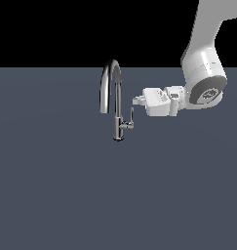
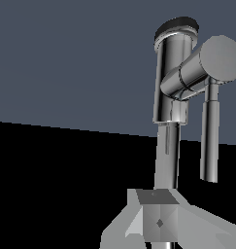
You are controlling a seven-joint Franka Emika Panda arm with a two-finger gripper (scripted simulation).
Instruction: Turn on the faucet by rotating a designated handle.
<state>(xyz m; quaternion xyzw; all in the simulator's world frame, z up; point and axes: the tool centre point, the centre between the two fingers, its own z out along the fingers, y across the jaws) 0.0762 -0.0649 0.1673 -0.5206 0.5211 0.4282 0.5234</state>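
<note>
One pincer (image 1: 136, 100), mine, hangs beside the faucet (image 1: 113, 97); whether it's released, I cannot tell. Coming in high, I could miss the handle (image 1: 131, 116) and hit the spout.

Faucet (image 1: 114, 100) stands on the flat surface (image 1: 51, 185), handle (image 1: 131, 117) on a side stub toward the exterior view's right. Gripper (image 1: 136, 101) sits level, just beside the handle on that same side, slightly above it, apparently apart.
</note>
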